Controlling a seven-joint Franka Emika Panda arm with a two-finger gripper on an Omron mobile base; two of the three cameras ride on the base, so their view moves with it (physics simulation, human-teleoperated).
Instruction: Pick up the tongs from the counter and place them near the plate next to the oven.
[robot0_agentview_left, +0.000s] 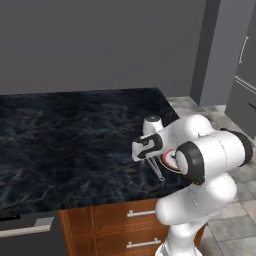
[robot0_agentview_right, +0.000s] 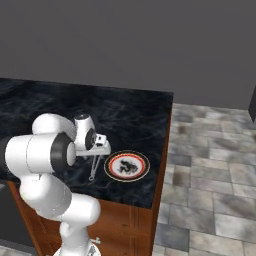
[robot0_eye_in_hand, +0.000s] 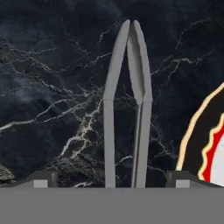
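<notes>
Gripper (robot0_eye_in_hand: 112, 178) hovering over counter (robot0_eye_in_hand: 52, 87), fingers spread wide, tongs (robot0_eye_in_hand: 127, 109) lying between them untouched; plate (robot0_eye_in_hand: 210, 144) sitting just beside, on one side.

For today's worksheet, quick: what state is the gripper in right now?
Gripper: open, jaws wide apart on either side of the tongs, not touching them.
</notes>
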